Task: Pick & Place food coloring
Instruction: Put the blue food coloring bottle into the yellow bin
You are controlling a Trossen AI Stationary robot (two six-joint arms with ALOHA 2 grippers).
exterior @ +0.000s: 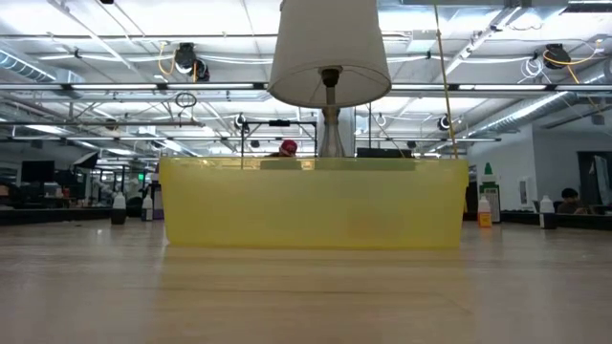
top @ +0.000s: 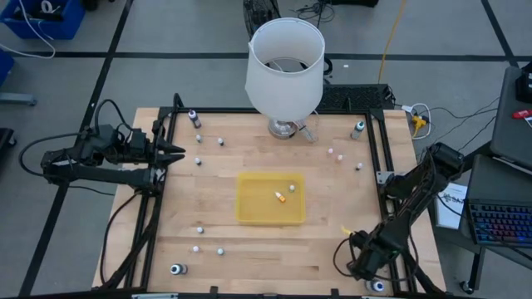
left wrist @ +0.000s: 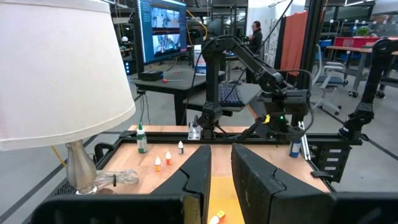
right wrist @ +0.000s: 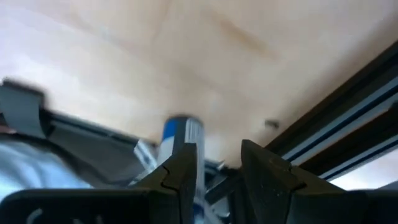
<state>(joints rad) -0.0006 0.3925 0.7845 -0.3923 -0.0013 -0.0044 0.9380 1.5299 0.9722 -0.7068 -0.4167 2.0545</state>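
- Yellow tray (exterior: 314,204) fills the low view, hiding its contents; the lamp (exterior: 330,53) rises behind it.
- From above, two food coloring bottles (top: 281,196) lie inside the tray, others scattered on the surface (top: 332,241).
- Left claw (top: 176,153), fingers slightly parted and empty, hangs at the surface's left edge.
- Right claw (right wrist: 214,165), at the near right corner, stands narrowly parted beside a blue-capped bottle (right wrist: 181,130), holding nothing visible.

2 matte black jointed robot arms, the left arm (top: 100,162) and the right arm (top: 411,203), are built from slim tubular links and blocky joint housings. Thin black cables loop beside each arm. Each ends in 2 thick, angular black plastic fingers (left wrist: 258,180) with stepped inner edges.
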